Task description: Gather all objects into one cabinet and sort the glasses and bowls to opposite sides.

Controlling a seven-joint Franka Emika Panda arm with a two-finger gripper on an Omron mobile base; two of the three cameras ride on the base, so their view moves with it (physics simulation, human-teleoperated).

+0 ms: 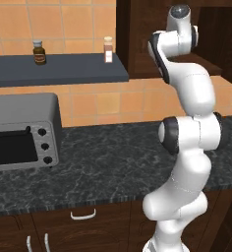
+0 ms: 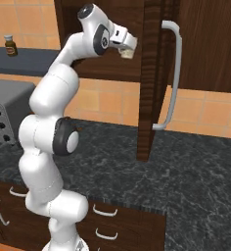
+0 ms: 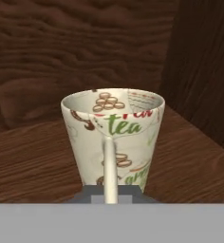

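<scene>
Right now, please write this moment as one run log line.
gripper: shut on mug handle | mug: upright on cabinet shelf | cabinet door: open

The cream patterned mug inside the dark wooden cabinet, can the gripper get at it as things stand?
Probably yes. The gripper is already inside the open dark wooden cabinet, and the cream patterned mug sits upright right in front of it, its handle between the shut fingers. Nothing stands between them.
</scene>
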